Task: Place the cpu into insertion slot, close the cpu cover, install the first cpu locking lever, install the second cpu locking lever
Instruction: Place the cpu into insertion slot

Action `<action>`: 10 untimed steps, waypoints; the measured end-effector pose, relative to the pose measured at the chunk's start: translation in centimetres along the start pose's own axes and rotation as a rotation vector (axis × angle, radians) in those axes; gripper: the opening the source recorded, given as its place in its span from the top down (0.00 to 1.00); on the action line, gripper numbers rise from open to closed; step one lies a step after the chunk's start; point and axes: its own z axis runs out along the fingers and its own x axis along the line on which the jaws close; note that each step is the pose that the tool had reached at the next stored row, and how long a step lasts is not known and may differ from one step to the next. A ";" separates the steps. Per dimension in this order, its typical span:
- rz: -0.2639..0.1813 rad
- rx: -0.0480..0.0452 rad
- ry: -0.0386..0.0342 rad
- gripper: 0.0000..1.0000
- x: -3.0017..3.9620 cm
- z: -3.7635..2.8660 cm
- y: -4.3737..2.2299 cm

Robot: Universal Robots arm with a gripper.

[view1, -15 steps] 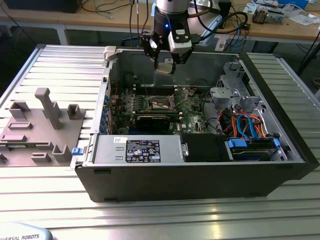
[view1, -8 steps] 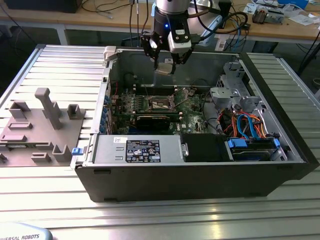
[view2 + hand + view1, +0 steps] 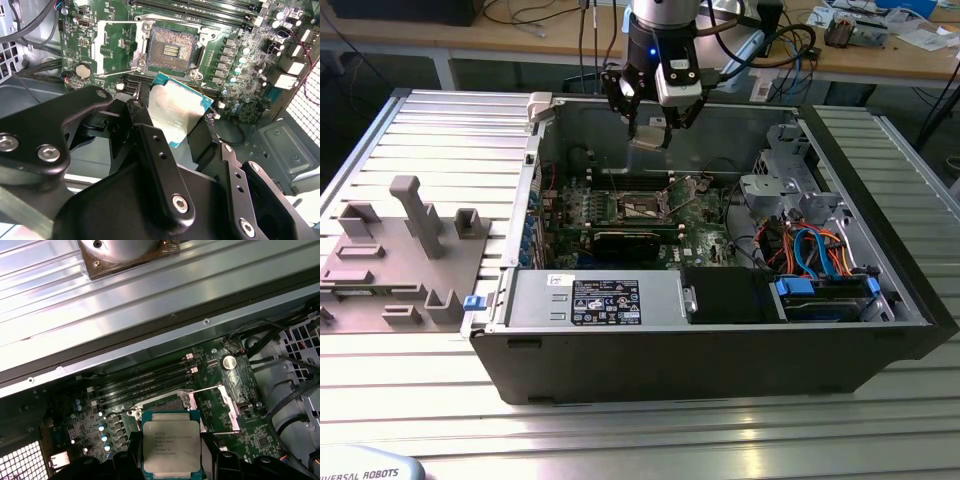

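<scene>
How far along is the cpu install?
Done: the gripper has the cpu clamped in its jaws. In hand: it hangs over the board, not yet in the insertion slot, whose contacts lie bare. Left: the cpu cover lies flipped open beside the slot, so seating, closing and both latchings remain.

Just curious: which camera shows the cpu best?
First wrist view: the cpu faces the camera, its top in plain sight. Second wrist view: tilted, partly behind the gripper. Exterior view: a small pale square.
</scene>
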 end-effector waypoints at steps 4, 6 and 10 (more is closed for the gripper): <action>0.007 -0.0001 -0.0006 0.45 0.00 0.01 0.00; 0.010 -0.0002 -0.0009 0.45 0.00 0.02 0.00; 0.014 -0.0002 -0.0013 0.45 0.00 0.02 0.00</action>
